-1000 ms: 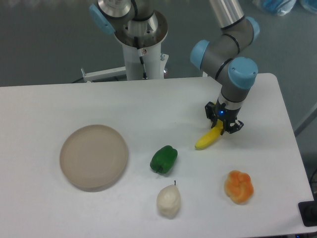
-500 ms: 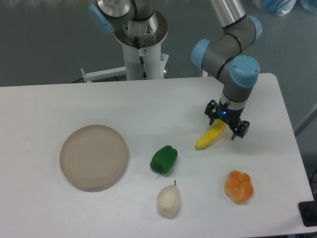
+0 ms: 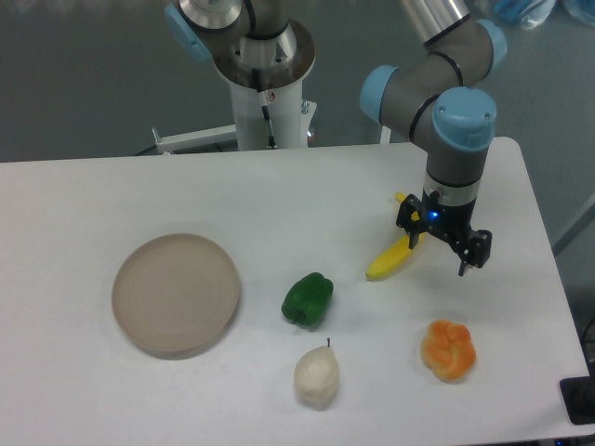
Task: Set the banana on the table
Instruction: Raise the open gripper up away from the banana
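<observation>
Banana (image 3: pixel 391 261): small, bright yellow, curved. Lies flat on the white table (image 3: pixel 84 195), right of centre, one end pointing down-left, the other running up under the gripper.

Gripper (image 3: pixel 442 243): black two-finger type with a small blue light on its body, on the grey-and-blue arm (image 3: pixel 446 111). Jaws spread wide, nothing between them. It hangs just above and to the right of the banana's upper end; one finger (image 3: pixel 405 216) overlaps that end in this view, the other finger (image 3: pixel 476 251) stands clear to the right. The near finger does not touch the fruit.

Green pepper (image 3: pixel 307 298): down-left of the banana, near it, apart.

Orange pepper (image 3: pixel 448 349): lumpy, below and right of the banana, well apart.

Pear (image 3: pixel 316 374): whitish, dark stem upward, below-left of the banana, just under the green pepper.

Plate (image 3: pixel 176 294): round, beige, far left of the banana.

Robot base column (image 3: pixel 268 98): white, behind the table's far edge, up-left of the banana.
</observation>
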{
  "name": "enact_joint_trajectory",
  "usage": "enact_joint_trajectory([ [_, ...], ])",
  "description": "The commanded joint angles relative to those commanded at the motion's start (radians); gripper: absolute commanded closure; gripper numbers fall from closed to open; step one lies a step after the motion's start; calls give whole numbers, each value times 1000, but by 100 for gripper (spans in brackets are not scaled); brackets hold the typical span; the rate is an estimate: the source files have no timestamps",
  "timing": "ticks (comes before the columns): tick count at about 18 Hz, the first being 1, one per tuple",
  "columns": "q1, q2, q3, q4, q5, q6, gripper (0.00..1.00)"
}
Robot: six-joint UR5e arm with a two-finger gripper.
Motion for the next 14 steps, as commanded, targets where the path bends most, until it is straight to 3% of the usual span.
enact_joint_trajectory([
  [9,-49,-47,140,-9,87,-31,0],
  [14,-63,-58,155,-12,126,-35,0],
])
